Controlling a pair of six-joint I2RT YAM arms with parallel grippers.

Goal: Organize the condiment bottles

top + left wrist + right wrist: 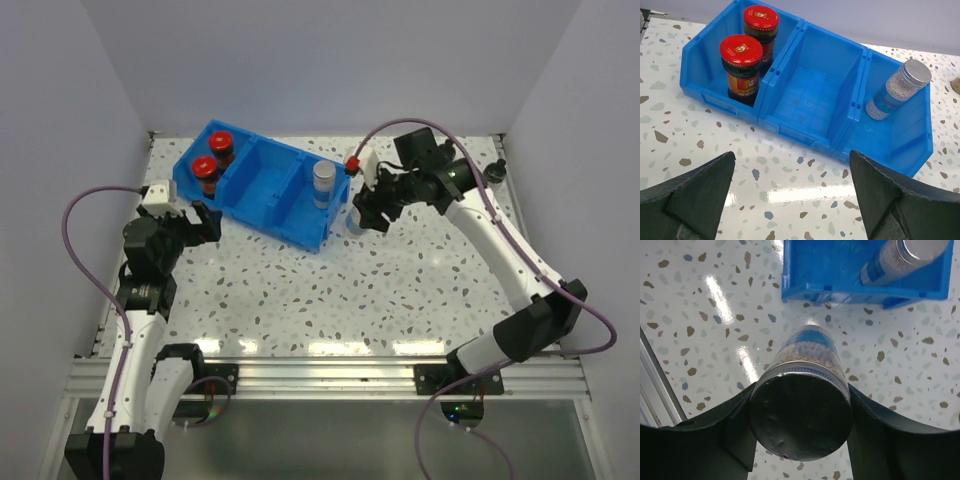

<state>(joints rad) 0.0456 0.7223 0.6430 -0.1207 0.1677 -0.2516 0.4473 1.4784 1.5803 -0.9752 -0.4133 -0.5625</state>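
A blue three-compartment bin (262,180) stands at the back left of the table. Two red-capped jars (221,143) (205,172) stand in its left compartment, also in the left wrist view (741,70) (761,30). One silver-capped jar with a blue label (324,183) (895,90) (895,257) stands in the right compartment. The middle compartment (810,95) holds nothing. My right gripper (362,215) (800,407) is shut on the second silver-capped jar (807,360), just outside the bin's right end wall (830,290). My left gripper (205,222) (790,200) is open and empty in front of the bin. A black-capped jar is in view.
White walls close in the table on the left, back and right. A metal rail (330,375) runs along the near edge. A black-capped jar stands at the back right corner. Speckled tabletop (400,290) lies between the arms.
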